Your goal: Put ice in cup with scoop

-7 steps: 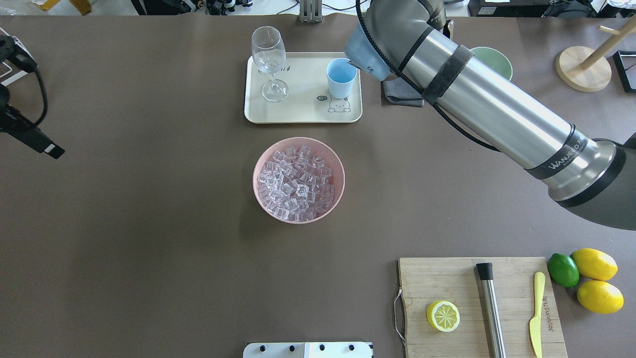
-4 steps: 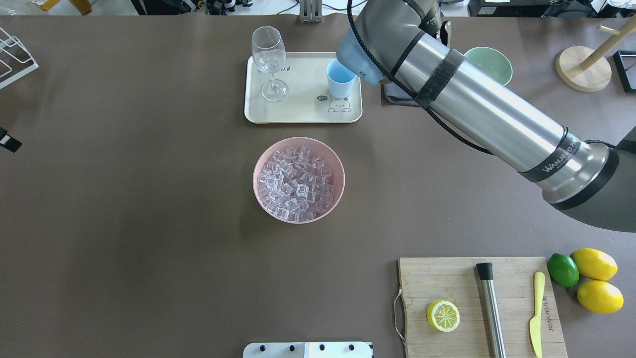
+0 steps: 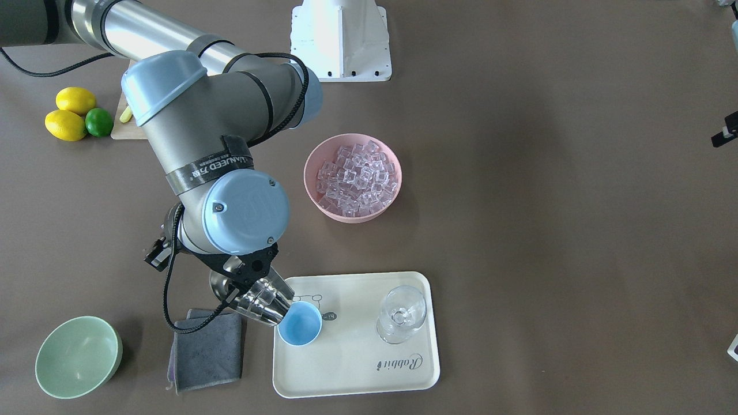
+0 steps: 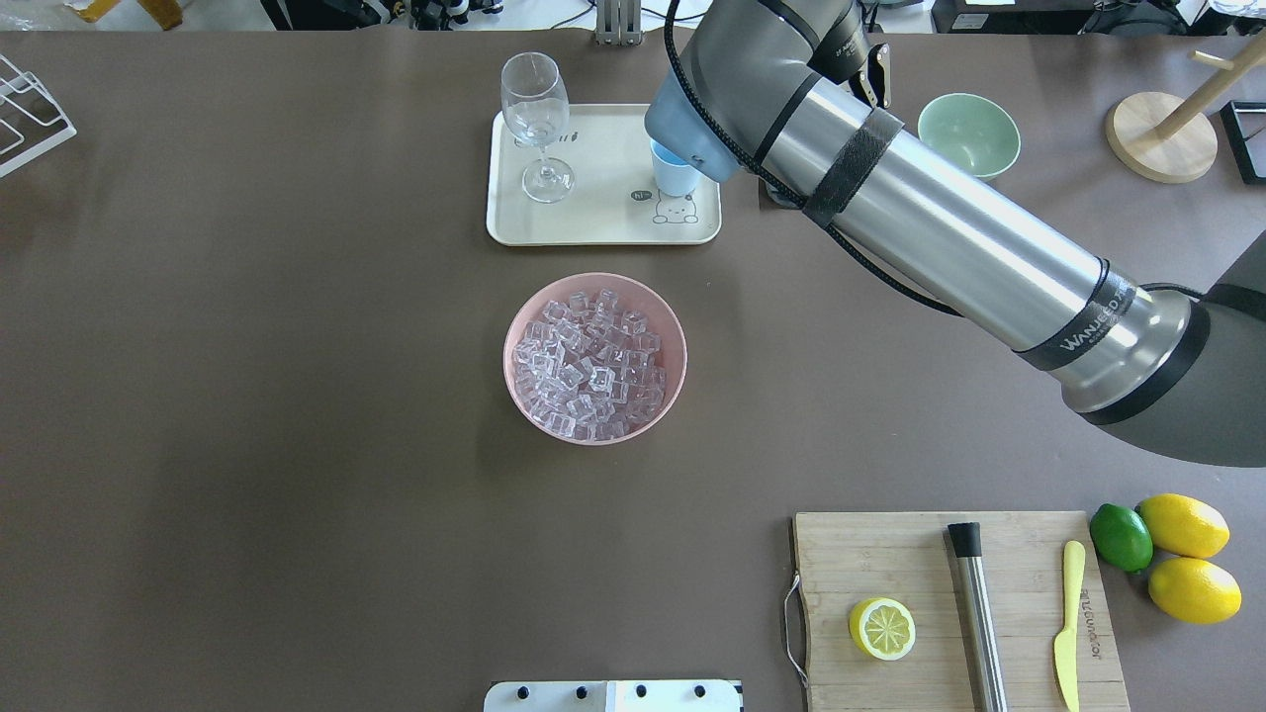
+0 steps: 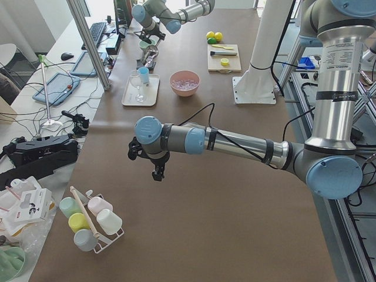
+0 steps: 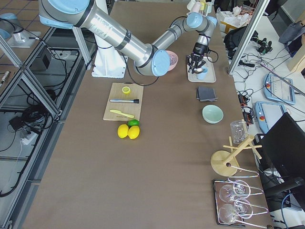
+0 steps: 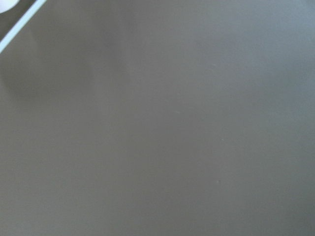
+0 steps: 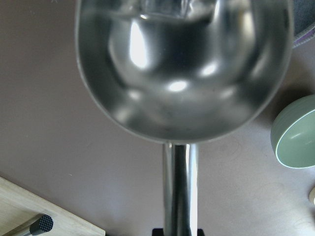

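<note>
My right gripper (image 3: pixel 247 271) is shut on the handle of the shiny metal scoop (image 3: pixel 262 304). It holds the scoop tilted, with its mouth at the rim of the light-blue cup (image 3: pixel 300 324) on the cream tray (image 3: pixel 357 374). The right wrist view shows the scoop's trough (image 8: pixel 177 88) with clear ice at its far lip (image 8: pixel 162 7). In the overhead view the right arm covers much of the cup (image 4: pixel 675 176). More ice (image 4: pixel 593 366) fills the pink bowl (image 4: pixel 513 331). My left gripper (image 5: pixel 155 170) hangs over bare table far to the left; I cannot tell whether it is open.
A clear stemmed glass (image 4: pixel 535 119) stands on the tray's left. A grey cloth (image 3: pixel 207 349) and a pale green bowl (image 4: pixel 974 129) lie right of the tray. A cutting board (image 4: pixel 890 554) with a lemon half, a steel cylinder and a knife sits front right, beside whole lemons and a lime.
My right arm has swung left and brought the scoop over to the cup. My left gripper has drawn back out of the overhead view's left edge.
</note>
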`<action>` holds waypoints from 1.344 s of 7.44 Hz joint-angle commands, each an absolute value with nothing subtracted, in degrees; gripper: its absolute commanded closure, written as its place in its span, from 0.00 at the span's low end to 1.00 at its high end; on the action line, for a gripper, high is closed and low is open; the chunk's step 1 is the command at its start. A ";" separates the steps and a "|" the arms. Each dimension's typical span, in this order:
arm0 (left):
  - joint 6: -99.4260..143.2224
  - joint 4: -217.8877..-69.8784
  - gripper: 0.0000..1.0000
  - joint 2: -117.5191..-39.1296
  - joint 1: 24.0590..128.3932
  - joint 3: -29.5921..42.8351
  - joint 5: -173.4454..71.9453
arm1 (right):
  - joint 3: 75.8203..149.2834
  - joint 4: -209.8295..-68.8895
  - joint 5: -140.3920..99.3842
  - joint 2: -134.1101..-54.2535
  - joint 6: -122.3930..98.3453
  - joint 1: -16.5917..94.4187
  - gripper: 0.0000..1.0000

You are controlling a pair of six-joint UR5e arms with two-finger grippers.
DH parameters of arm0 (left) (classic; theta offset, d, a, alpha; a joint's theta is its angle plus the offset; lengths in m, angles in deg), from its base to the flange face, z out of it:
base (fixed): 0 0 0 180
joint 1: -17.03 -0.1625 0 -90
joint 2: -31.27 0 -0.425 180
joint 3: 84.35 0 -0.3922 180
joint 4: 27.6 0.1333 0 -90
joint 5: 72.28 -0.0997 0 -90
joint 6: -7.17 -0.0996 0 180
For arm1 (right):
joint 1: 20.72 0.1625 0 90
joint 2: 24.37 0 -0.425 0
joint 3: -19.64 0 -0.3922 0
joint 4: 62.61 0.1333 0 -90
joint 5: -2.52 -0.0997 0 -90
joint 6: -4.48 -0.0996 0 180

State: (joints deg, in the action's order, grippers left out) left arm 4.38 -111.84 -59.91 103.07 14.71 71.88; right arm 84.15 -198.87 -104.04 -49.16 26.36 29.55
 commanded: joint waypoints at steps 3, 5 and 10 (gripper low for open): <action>4.36 -111.89 0.02 -59.52 107.03 10.24 60.52 | 82.66 -199.02 -103.04 -48.10 26.36 28.94 1.00; 4.18 -112.07 0.02 -59.78 106.68 6.55 60.08 | 82.66 -199.02 -102.69 -48.19 26.36 28.94 1.00; 4.18 -112.15 0.02 -60.22 106.68 6.44 60.17 | 121.31 -201.41 -109.86 -74.03 10.09 33.67 1.00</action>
State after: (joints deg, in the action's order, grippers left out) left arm 4.18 -112.15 -60.15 106.68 6.39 60.16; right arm 102.06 -202.54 -105.47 -59.24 21.06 30.93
